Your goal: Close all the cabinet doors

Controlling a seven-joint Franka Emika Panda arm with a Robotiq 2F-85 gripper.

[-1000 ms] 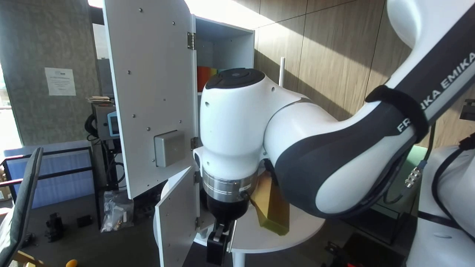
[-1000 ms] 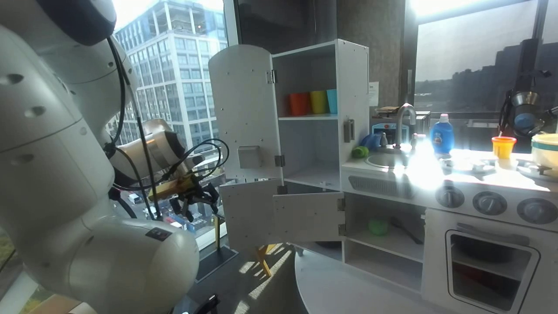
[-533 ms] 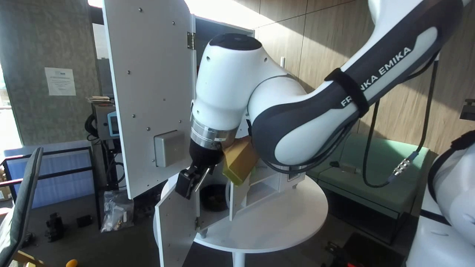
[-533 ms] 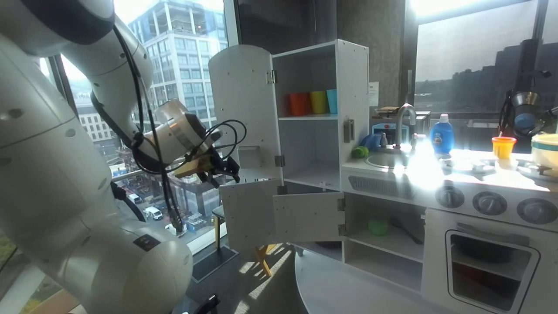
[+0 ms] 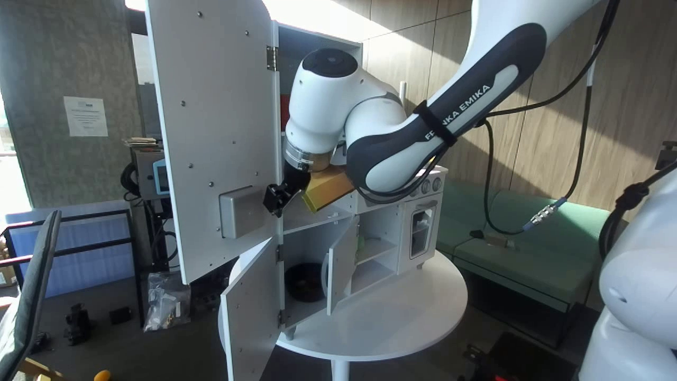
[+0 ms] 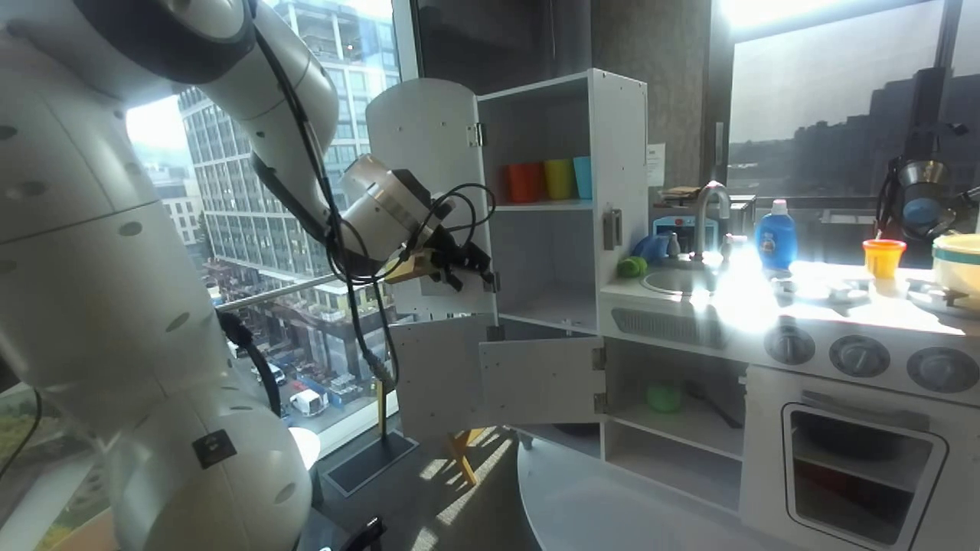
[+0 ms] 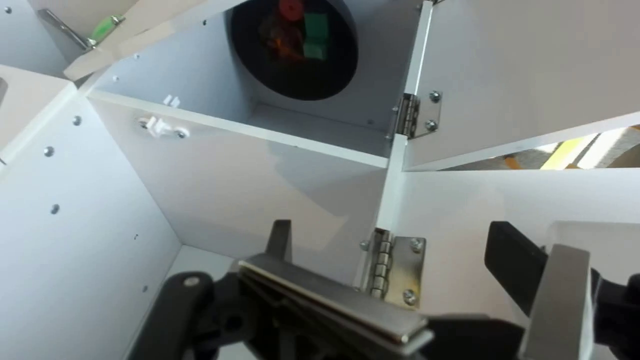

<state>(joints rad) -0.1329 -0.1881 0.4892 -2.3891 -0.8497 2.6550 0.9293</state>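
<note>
The tall white cabinet stands with its doors open. The large upper door is swung wide, with a grey box on its inner face; it also shows in an exterior view and in the wrist view. The shorter lower door stands open below it, also in the wrist view. Another small door on the neighbouring unit stands open too. My gripper is open and empty, near the upper door's hinge side. In the wrist view the lower hinge shows between its fingers.
A dark pot sits in the lower compartment. Coloured cups stand on the upper shelf. The unit stands on a white round table with a toy sink and stove alongside. A yellow block sits on my wrist.
My gripper has risen from in front of the lower door to the bottom part of the upper door, closer to the cabinet opening. The doors have not visibly moved.
</note>
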